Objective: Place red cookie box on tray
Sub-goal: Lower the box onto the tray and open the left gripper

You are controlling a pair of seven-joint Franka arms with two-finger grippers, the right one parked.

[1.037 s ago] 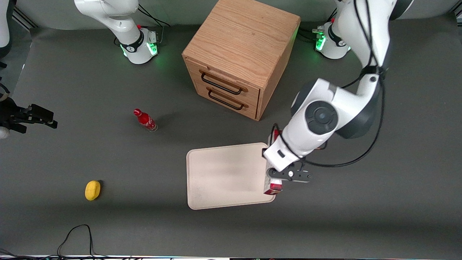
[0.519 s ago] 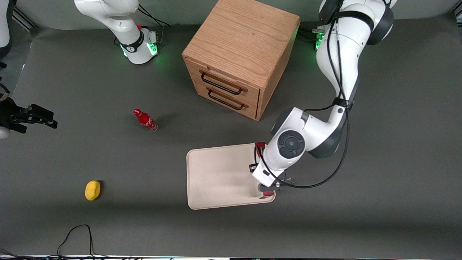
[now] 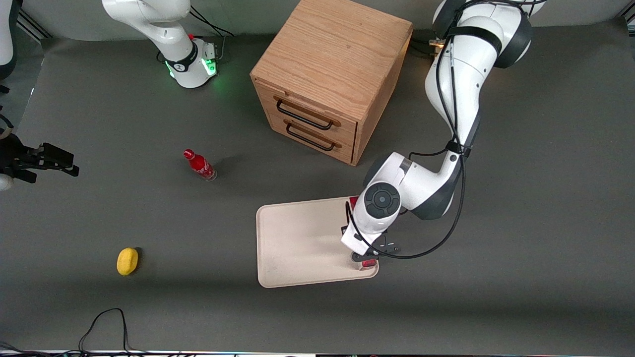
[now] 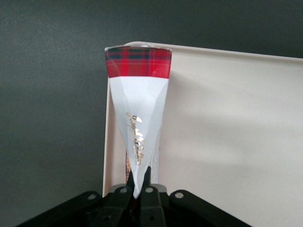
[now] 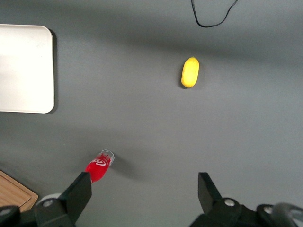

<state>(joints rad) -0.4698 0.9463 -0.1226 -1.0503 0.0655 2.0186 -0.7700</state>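
Observation:
My left gripper [image 3: 366, 259] is shut on the red cookie box [image 3: 368, 263], with the arm's wrist covering most of the box in the front view. The box hangs over the cream-beige tray [image 3: 297, 238], along the tray's edge toward the working arm's end. In the left wrist view the gripper [image 4: 138, 184] pinches the box [image 4: 138, 106], which shows a white face and a red tartan end. That end lines up with a corner of the tray [image 4: 227, 132]. I cannot tell whether the box touches the tray.
A wooden two-drawer cabinet [image 3: 327, 74] stands farther from the front camera than the tray. A small red bottle [image 3: 200, 165] and a yellow object [image 3: 127, 261] lie toward the parked arm's end. A black cable [image 3: 106, 317] lies near the table's front edge.
The left arm has moved toward the parked arm's end with the box in its grip, bringing the box from the tray's outer edge to over the tray, and it has come lower.

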